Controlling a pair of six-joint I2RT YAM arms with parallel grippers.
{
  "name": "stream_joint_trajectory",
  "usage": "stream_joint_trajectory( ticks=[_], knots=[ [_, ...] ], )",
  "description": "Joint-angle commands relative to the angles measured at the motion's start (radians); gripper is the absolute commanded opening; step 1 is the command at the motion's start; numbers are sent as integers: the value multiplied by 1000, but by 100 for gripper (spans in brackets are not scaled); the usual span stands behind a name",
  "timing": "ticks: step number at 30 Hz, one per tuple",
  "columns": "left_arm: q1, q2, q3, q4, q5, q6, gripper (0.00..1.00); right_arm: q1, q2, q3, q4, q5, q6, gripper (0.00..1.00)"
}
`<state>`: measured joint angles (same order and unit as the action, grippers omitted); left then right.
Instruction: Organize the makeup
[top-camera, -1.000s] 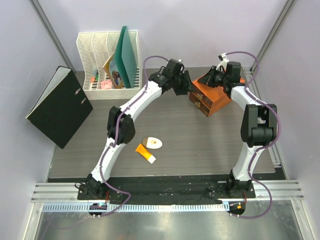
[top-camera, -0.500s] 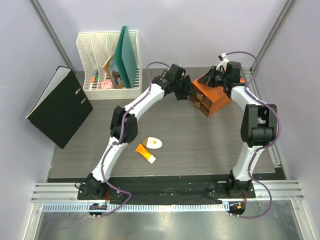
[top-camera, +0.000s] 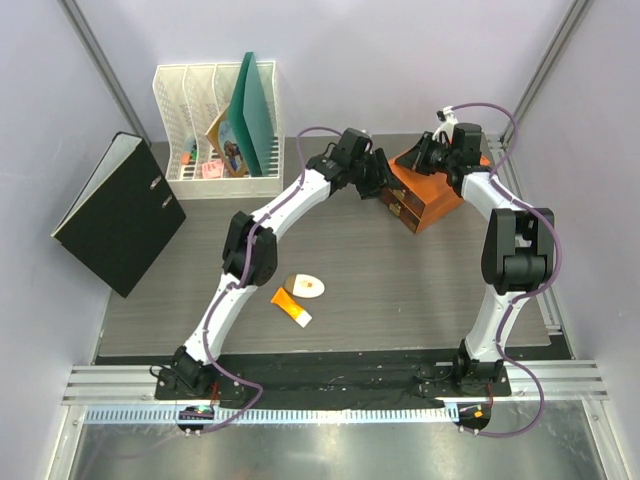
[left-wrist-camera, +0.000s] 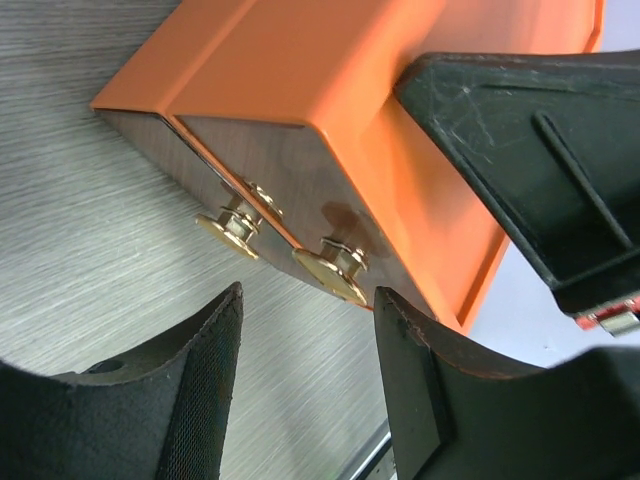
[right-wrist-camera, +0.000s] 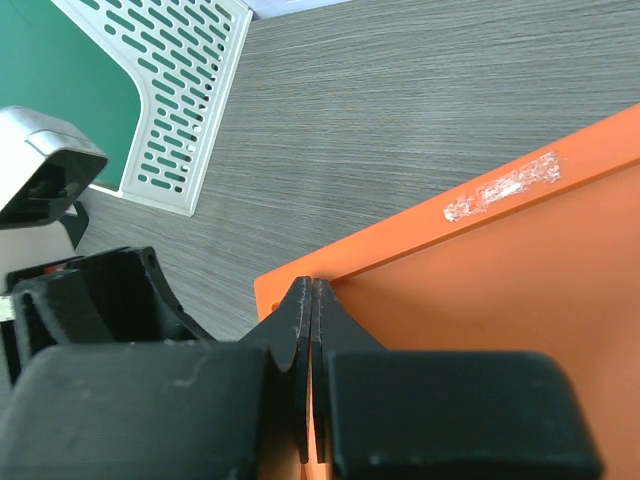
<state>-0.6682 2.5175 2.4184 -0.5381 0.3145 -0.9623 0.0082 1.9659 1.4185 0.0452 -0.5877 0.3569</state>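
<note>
Two pieces of makeup lie on the table in the top view: a white oval compact (top-camera: 305, 285) and, just in front of it, an orange white-capped tube (top-camera: 291, 307). Both grippers are far from them, at the orange drawer box (top-camera: 425, 195). My left gripper (top-camera: 385, 181) is open in front of the box's drawers. In the left wrist view its tips (left-wrist-camera: 310, 295) stand just short of a gold knob (left-wrist-camera: 335, 272), with nothing between them. My right gripper (right-wrist-camera: 310, 290) is shut, its tips resting on the box's top corner (right-wrist-camera: 480, 270).
A white file rack (top-camera: 215, 120) with a green folder (top-camera: 255, 105) stands at the back left. A black binder (top-camera: 120, 215) lies on the left. A second gold knob (left-wrist-camera: 228, 225) sits beside the first. The right arm's black fingers (left-wrist-camera: 530, 150) lie over the box.
My left gripper has moved right, closer to the drawer fronts, and its jaws have widened a little. The right arm and the makeup have not moved.
</note>
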Motion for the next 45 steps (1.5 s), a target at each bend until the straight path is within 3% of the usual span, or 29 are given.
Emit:
stream_joint_trajectory(
  ticks=[1, 10, 16, 23, 45],
  knots=[
    [-11, 26, 11, 46, -3, -21, 55, 9, 151, -119, -427, 118, -79, 1],
    [-21, 66, 47, 38, -34, -27, 52, 9, 151, -119, -427, 117, -79, 1],
    [-21, 46, 21, -51, -52, 2, 37, 9, 152, -118, -429, 117, -78, 1],
    [-10, -9, -119, -66, -66, -1, 25, 9, 153, -116, -427, 117, -79, 1],
    [18, -388, -708, -91, -175, 143, 20, 10, 153, -116, -427, 117, -78, 1]
  ],
)
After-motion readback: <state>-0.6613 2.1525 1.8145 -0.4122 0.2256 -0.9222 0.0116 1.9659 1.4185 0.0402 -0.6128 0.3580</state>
